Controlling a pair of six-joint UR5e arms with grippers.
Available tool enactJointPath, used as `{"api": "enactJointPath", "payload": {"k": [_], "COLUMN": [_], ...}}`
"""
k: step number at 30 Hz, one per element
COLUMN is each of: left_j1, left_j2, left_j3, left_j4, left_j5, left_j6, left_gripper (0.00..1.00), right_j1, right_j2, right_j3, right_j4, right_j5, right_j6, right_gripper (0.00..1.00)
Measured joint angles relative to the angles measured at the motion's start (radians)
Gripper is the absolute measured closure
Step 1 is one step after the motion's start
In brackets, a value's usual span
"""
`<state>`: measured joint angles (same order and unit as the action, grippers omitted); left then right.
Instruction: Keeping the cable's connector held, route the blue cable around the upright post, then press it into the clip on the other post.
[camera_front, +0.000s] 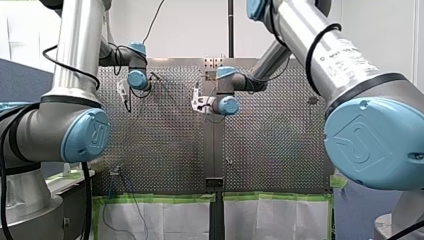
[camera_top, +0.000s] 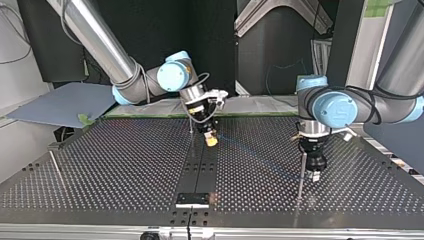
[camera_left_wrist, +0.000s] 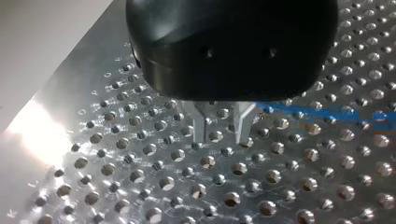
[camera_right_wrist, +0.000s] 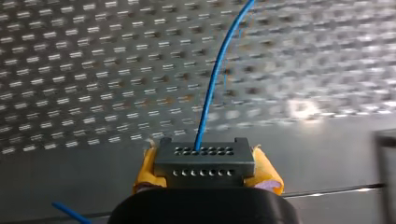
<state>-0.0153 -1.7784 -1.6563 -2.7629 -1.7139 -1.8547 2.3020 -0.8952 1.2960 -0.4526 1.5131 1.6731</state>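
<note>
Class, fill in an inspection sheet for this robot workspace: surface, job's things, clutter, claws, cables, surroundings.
Surface: perforated metal table with a dark centre strip.
Job's things: grey connector with the blue cable leaving it; thin upright post beside my left claw; second post at the top view's left; clip not made out.
Clutter: nothing seen.
Claws: right claw, with yellow pads, shut on the connector; left claw open, metal fingers apart just above the table, blue cable beside them.
Cables: black cable looped on my right arm.
Surroundings: green tape along the table's edge; grey board at the top view's left.
</note>
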Motion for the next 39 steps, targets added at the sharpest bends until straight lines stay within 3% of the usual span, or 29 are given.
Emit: {"api": "enactJointPath", "payload": {"k": [6, 7, 11, 16, 24, 28, 34, 39], "left_j1": [-0.002, -0.002, -0.003, -0.006, -0.007, -0.007, -0.008, -0.003], "left_j2": [-0.023, -0.025, -0.044, -0.080, -0.089, -0.089, -0.089, -0.089], "left_j3": [0.000, 0.000, 0.000, 0.000, 0.000, 0.000, 0.000, 0.000], "left_j4": [-0.024, -0.025, -0.042, -0.057, -0.057, -0.057, -0.059, -0.061], "left_j5": [-0.007, -0.007, 0.008, 0.029, 0.052, 0.066, 0.056, 0.038], "left_j6": [-0.017, -0.017, -0.013, -0.006, -0.004, -0.006, -0.017, -0.027], "left_gripper": [0.67, 0.36, 0.21, 0.18, 0.18, 0.10, 0.10, 0.00], "right_j1": [0.000, -0.001, -0.003, -0.003, 0.003, 0.005, 0.007, 0.007], "right_j2": [0.040, 0.047, 0.065, 0.097, 0.160, 0.186, 0.216, 0.226], "right_j3": [0.010, 0.011, 0.015, 0.018, 0.018, 0.018, 0.024, 0.045], "right_j4": [-0.003, -0.003, -0.004, -0.006, -0.012, -0.015, -0.025, -0.055], "right_j5": [0.012, 0.014, 0.023, 0.031, 0.048, 0.050, 0.055, 0.065], "right_j6": [-0.011, -0.013, -0.017, -0.021, -0.026, -0.030, -0.032, -0.030], "right_gripper": [1.00, 1.00, 1.00, 1.00, 1.00, 1.00, 1.00, 1.00]}}
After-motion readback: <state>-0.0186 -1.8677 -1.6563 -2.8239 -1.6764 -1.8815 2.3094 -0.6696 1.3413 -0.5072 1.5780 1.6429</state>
